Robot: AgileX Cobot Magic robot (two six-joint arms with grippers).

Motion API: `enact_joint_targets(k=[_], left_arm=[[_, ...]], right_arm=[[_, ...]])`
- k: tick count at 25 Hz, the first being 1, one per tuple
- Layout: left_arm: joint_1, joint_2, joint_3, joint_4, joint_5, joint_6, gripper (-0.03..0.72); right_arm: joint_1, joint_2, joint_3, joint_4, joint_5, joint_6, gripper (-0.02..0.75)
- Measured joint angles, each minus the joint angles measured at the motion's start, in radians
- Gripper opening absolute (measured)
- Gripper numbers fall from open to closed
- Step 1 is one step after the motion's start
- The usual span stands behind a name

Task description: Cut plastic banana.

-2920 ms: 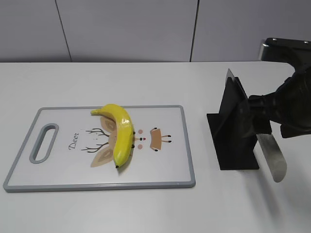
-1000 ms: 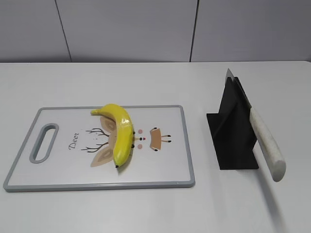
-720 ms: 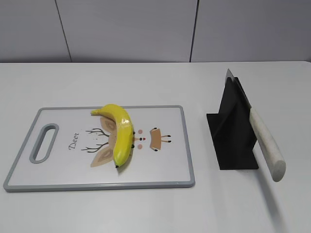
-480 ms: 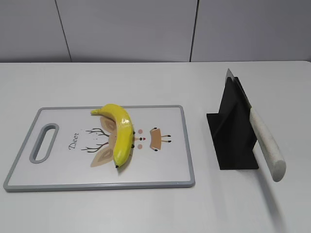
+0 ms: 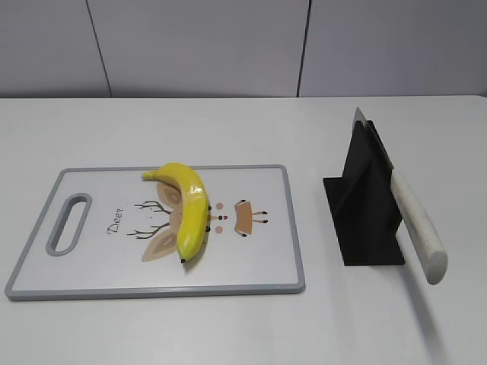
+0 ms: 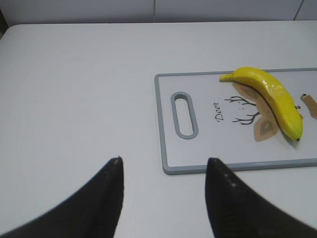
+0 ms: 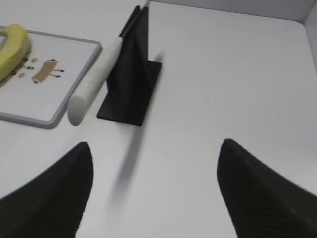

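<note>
The plastic banana (image 5: 190,209) lies whole on the white cutting board (image 5: 251,266) with a deer drawing; it also shows in the left wrist view (image 6: 270,96) and partly in the right wrist view (image 7: 11,47). A knife with a pale handle (image 5: 417,224) rests slanted in a black stand (image 5: 365,205), seen too in the right wrist view (image 7: 96,82). My left gripper (image 6: 163,166) is open and empty over bare table left of the board. My right gripper (image 7: 156,148) is open and empty, in front and right of the knife stand. Neither gripper shows in the exterior view.
The board (image 6: 237,166) has a grey rim and a handle slot (image 6: 184,114) at its left end. The black stand (image 7: 131,74) stands right of the board. A grey wall runs behind the white table (image 5: 228,129).
The right arm, which was at the knife handle earlier, has withdrawn out of the exterior view. The knife stays in the stand. Nothing else has moved in the last second.
</note>
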Motion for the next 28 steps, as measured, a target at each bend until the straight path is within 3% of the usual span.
enact_joint_targets(k=[5,8,28], left_arm=[[0.000,0.000,0.000,0.000,0.000,0.000,0.508],[0.000,0.000,0.000,0.000,0.000,0.000,0.508],[0.000,0.000,0.000,0.000,0.000,0.000,0.489]], right_arm=[[-0.165,0.000,0.000,0.000,-0.001,0.000,0.592],[-0.215,0.000,0.000,0.000,-0.001,0.000,0.592],[-0.222,0.000,0.000,0.000,-0.001,0.000,0.592]])
